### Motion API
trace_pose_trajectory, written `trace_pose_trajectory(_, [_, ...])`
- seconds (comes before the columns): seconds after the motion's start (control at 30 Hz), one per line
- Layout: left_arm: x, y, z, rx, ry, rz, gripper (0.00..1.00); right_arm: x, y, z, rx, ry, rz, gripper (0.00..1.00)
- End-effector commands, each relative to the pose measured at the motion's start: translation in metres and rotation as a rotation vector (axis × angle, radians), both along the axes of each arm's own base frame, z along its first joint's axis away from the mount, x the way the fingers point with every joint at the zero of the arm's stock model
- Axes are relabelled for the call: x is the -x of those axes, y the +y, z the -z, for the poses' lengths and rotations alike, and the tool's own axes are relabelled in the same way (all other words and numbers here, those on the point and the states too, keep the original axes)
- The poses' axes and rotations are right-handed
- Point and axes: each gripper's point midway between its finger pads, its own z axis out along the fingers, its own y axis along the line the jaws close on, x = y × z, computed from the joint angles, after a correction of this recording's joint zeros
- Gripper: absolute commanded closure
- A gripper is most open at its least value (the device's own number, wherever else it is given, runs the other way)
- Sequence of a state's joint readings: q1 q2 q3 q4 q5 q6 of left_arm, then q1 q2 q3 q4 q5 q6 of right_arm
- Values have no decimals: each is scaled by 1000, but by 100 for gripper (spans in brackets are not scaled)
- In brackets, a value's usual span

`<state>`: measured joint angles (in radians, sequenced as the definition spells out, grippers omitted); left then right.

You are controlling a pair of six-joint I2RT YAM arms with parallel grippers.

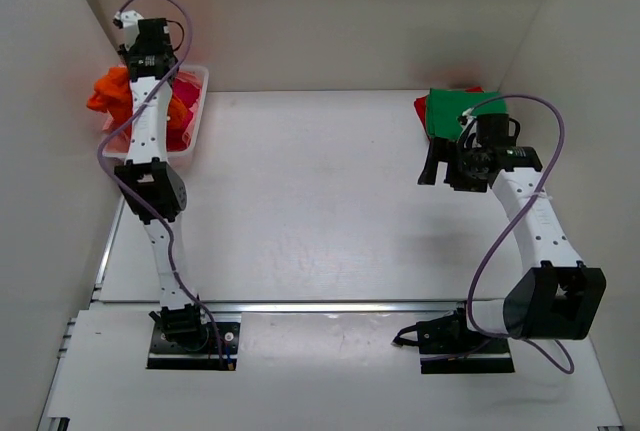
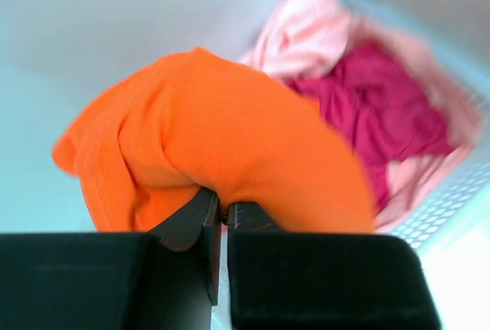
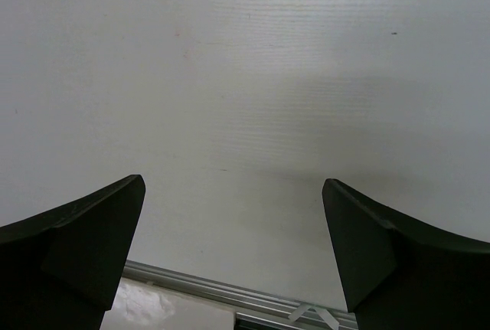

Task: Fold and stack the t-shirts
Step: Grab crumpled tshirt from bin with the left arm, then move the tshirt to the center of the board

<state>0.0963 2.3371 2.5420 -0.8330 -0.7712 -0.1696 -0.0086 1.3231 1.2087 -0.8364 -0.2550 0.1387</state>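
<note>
Left gripper [image 2: 220, 219] is pinched shut on the orange t-shirt [image 2: 214, 138], over the white basket [image 1: 202, 101] at the top view's upper left. Lift well clear before swinging tableward. Right gripper [image 3: 233, 230] gapes wide, empty.

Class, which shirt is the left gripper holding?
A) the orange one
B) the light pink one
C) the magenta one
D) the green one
A: the left gripper is shut on the orange shirt, while the magenta shirt and pink shirt lie in the basket behind it.
</note>
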Motion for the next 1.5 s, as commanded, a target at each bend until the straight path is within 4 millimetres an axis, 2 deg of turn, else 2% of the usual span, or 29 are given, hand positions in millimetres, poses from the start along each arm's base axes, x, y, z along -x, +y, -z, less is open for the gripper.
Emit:
trace_pose_trajectory(0.0, [31,0,-138,-49,-307,12,100,-6,-2,-17,-17,-92,-4,1])
trace_pose_trajectory(0.07, [22,-35,-172,4,-422,176,100,-5,-12,-12,-7,-97,15,1])
trace_pose_trajectory(0.1, [29,-48,-193,4,-462,224,100,-4,-13,-16,-14,-109,15,1])
trace_pose_trajectory(0.13, [31,-76,-213,-15,-492,313,100,-3,-16,-11,-7,-106,23,1])
trace_pose_trajectory(0.17, [27,-118,-220,-51,-485,417,100,-4,-19,-14,-1,-118,35,1])
trace_pose_trajectory(0.2, [42,-159,-250,-57,-555,500,100,-3,-21,-13,8,-118,37,1])
trace_pose_trajectory(0.23, [56,-193,-259,-80,-545,569,100,-2,-21,-14,9,-124,37,1])
trace_pose_trajectory(0.27, [72,-211,-272,-68,-582,605,100,0,-20,-14,7,-130,38,1])
trace_pose_trajectory(0.33, [97,-275,-271,73,-609,751,100,5,-21,-8,9,-122,42,1])
trace_pose_trajectory(0.37, [101,-298,-262,220,-632,799,100,7,-23,-6,5,-124,53,0])
trace_pose_trajectory(0.43, [123,-319,-237,435,-577,860,100,11,-23,-7,8,-134,54,1])
trace_pose_trajectory(0.5, [133,-315,-188,552,-483,801,100,14,-26,-6,9,-137,66,1])
trace_pose_trajectory(0.57, [152,-298,-102,672,-364,720,100,17,-26,-9,-2,-156,75,1])
trace_pose_trajectory(0.6, [151,-284,-83,704,-368,669,100,19,-27,-4,-4,-139,83,1])
trace_pose_trajectory(0.63, [161,-273,-43,754,-323,624,100,22,-24,-6,-11,-149,74,1])
trace_pose_trajectory(0.67, [176,-273,1,784,-228,606,100,22,-23,-8,-9,-163,71,1])
trace_pose_trajectory(0.7, [181,-270,20,804,-193,596,78,25,-23,-9,-11,-164,73,1])
trace_pose_trajectory(0.73, [192,-276,49,856,-114,608,54,26,-20,-9,-18,-167,70,1])
trace_pose_trajectory(0.77, [206,-288,72,925,-41,655,43,29,-21,-9,-21,-170,79,1])
trace_pose_trajectory(0.8, [212,-299,79,958,-12,689,29,29,-21,-8,-27,-165,83,0])
trace_pose_trajectory(0.83, [224,-310,92,998,40,714,25,31,-19,-10,-28,-172,82,1])
trace_pose_trajectory(0.87, [232,-319,97,999,70,768,24,32,-19,-12,-27,-178,82,1])
trace_pose_trajectory(0.97, [247,-325,108,1001,138,799,25,34,-15,-11,-29,-173,73,1])
trace_pose_trajectory(1.07, [257,-312,118,1013,175,747,25,33,2,-10,-60,-168,32,1])
trace_pose_trajectory(1.17, [257,-295,114,917,157,720,26,31,36,-3,-103,-146,-53,0])
trace_pose_trajectory(1.23, [256,-283,107,857,138,696,27,30,75,1,-138,-148,-155,0])
trace_pose_trajectory(1.27, [253,-269,103,827,117,647,28,31,88,6,-166,-129,-189,0])
trace_pose_trajectory(1.37, [263,-234,103,790,97,513,33,45,147,37,-287,-7,-312,1])
trace_pose_trajectory(1.47, [282,-212,113,721,141,457,33,59,174,59,-301,68,-394,1])
